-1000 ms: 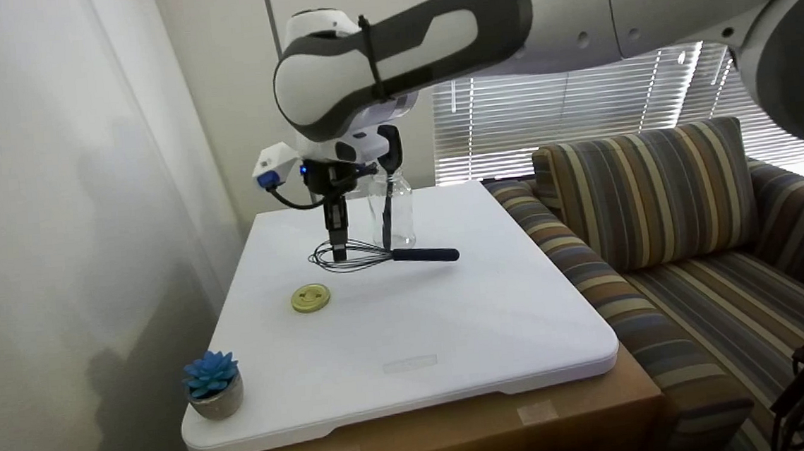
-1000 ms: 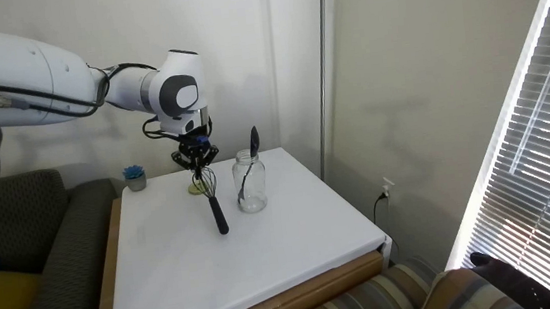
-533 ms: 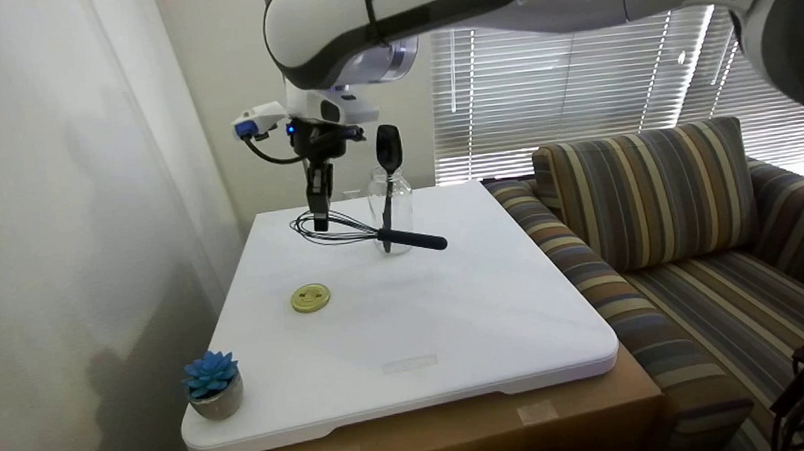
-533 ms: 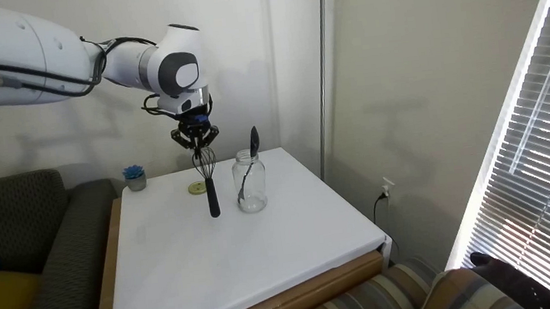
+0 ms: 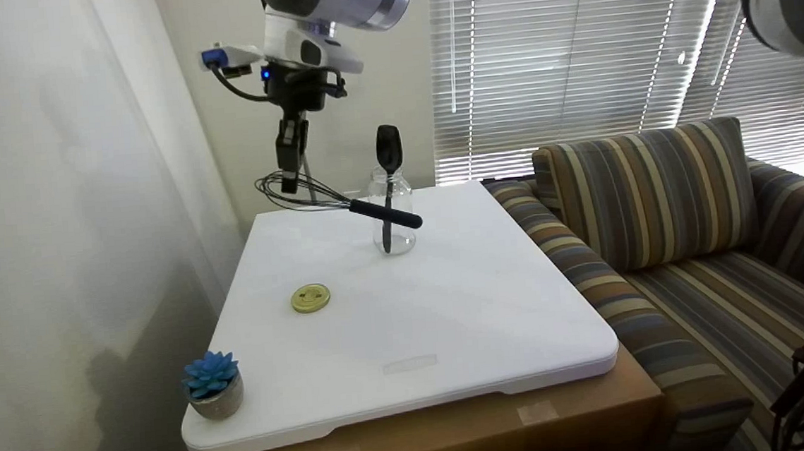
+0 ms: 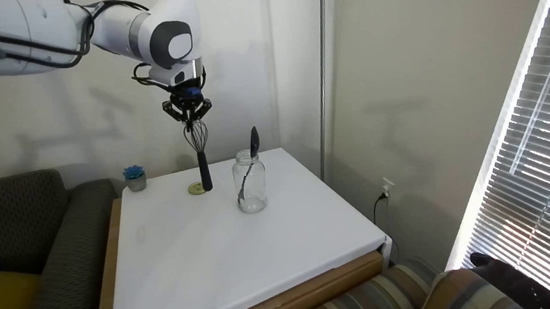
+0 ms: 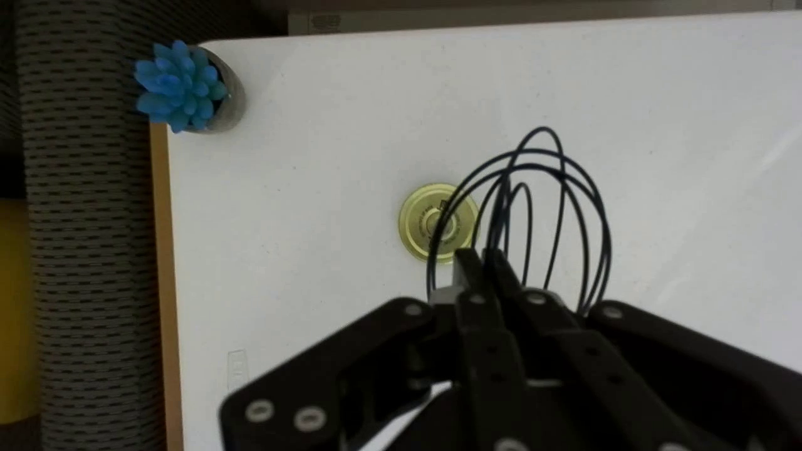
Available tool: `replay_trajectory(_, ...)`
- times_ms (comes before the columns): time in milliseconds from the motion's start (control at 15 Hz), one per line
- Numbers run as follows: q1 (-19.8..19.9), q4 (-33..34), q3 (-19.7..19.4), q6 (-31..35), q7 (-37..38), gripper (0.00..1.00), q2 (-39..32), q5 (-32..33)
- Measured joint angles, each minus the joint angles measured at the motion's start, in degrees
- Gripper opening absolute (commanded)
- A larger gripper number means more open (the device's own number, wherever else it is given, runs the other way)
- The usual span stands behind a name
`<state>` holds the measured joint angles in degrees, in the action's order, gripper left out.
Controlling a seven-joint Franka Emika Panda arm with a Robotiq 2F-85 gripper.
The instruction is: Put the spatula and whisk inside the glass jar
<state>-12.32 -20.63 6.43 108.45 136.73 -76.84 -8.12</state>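
In an exterior view, end effector (image 5: 289, 184) grips whisk (image 5: 362, 208) by its wires above the counter (image 5: 492, 304). In an exterior view, spatula (image 6: 254, 144) leans inside glass jar (image 6: 258, 186), right of the whisk. In wrist view, fingers (image 7: 479, 316) pinch the wires.

The jaws hide the whisk handle (image 5: 386, 213) (wrist view only).

The spatula (image 5: 389, 152) and whisk (image 6: 201, 157) are black. The succulent (image 5: 211, 373) is blue, the disc (image 5: 310, 298) gold, the armchair (image 5: 657, 236) striped.
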Motion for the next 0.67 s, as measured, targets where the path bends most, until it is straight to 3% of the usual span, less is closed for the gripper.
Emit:
replay_trajectory(333,1.2,0.4,3.2,0.8,-5.1,0.01,2.1,-3.4)
replay_trajectory(667,2.9,0.4,6.2,9.6,-11.9,0.01,2.9,-7.3)
